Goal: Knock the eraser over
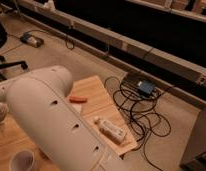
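Observation:
The eraser is hidden; no dark oblong block shows. My big white arm fills the left and middle of the camera view and covers much of the wooden table. The gripper is at the far left edge, low over the table, mostly cut off by the frame. An orange-red flat bar lies on the table just right of the arm. A white bottle lies near the table's right front corner.
A pale cup stands at the bottom left. Black cables and a blue box lie on the floor right of the table. An office chair base is at the left. A long low dark ledge runs behind.

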